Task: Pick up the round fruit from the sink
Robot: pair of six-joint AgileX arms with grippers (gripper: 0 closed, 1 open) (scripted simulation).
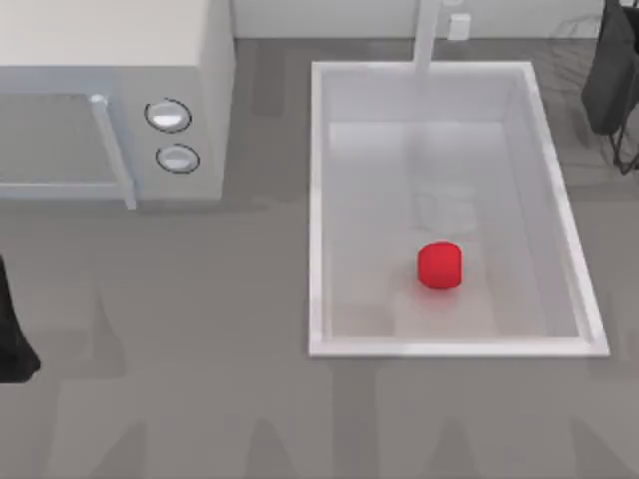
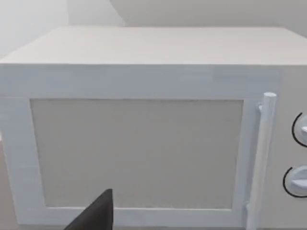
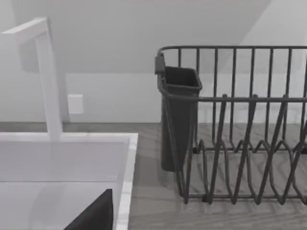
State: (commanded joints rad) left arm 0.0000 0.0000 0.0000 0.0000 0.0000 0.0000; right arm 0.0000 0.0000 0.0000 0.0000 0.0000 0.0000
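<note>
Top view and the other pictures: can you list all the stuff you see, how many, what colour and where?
fruit: one, red, on the sink floor, toward the near end.
sink: one, white, right half of the table.
faucet: one, white, at the sink's far rim.
microwave: one, white, far left, door shut.
knobs: two, silvery, on the microwave's right end.
handle: one, white, beside the door.
rack: one, dark wire, far right, past the sink.
cup: one, dark, on the rack's end nearest the sink.
left arm: dark, left edge.
right arm: dark, bottom edge of the right wrist view.
</note>
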